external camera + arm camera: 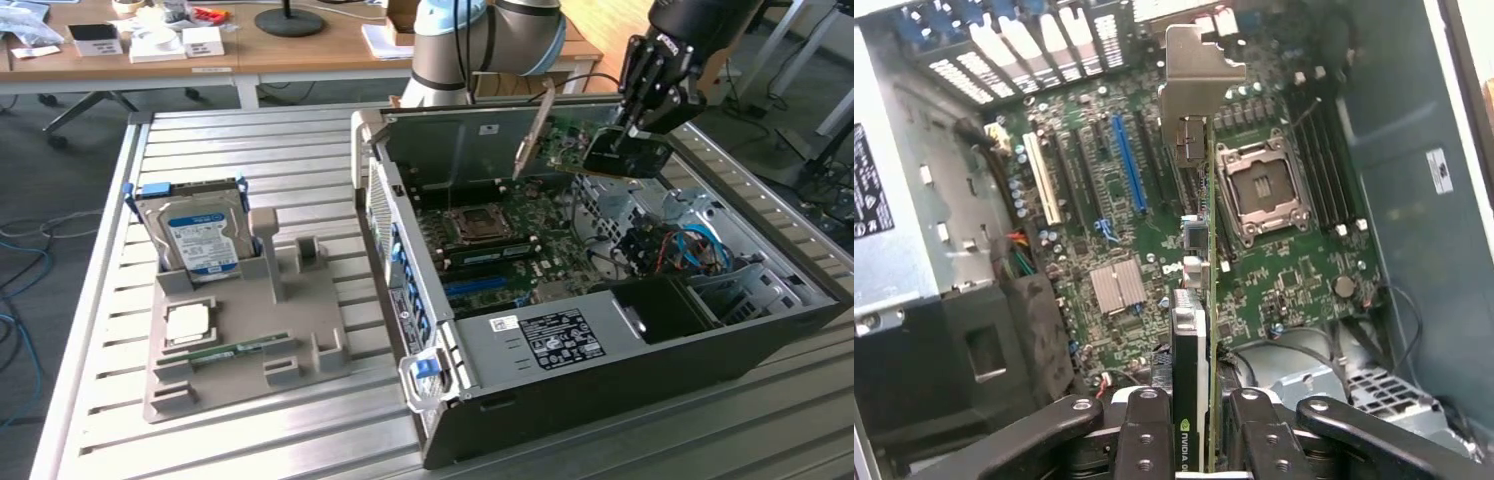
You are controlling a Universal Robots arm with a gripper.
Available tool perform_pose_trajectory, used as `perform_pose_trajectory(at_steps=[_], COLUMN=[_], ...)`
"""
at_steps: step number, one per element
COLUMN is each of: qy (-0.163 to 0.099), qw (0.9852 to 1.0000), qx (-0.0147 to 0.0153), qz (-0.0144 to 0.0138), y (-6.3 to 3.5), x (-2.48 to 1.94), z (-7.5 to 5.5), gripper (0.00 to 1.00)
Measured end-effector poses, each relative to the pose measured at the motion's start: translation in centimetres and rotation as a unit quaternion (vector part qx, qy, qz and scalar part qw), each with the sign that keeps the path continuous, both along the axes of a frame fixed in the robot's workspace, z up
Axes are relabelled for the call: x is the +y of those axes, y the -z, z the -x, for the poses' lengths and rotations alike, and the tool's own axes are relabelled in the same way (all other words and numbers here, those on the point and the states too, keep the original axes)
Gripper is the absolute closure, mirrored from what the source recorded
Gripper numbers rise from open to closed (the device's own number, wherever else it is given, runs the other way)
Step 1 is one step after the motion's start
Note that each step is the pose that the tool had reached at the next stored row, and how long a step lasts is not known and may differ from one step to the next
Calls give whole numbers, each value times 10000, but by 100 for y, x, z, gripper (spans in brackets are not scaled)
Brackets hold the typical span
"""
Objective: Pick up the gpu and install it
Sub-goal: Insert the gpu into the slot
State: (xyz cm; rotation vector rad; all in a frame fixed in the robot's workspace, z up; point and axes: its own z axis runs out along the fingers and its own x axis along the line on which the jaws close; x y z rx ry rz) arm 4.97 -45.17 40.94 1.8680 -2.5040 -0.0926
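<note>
Gpu held over the open case, not seated yet.
The hand is clamped on the gpu, fingers pressing both faces. The card hangs on edge, clear above the motherboard inside the computer case on the tabletop. Its silvery end bracket points at the rear slot openings. In the wrist view the card's line runs between the blue slot and the CPU socket; which slot it sits over I cannot tell. To do this well, I judge: keep the card upright, square its edge to the slot, bring the bracket to the rear opening and go straight down. Tilt or side drift risks hitting the socket or nearby cables.
</note>
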Motion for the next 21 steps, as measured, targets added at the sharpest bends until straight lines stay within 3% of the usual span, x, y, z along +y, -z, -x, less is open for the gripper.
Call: perform_pose_trajectory(at_steps=[9,21], qy=[-638,-655], qw=[9980,9979], qx=[0,0], qz=[0,0], y=[5,6], x=[0,0], z=[0,0], gripper=[73,73])
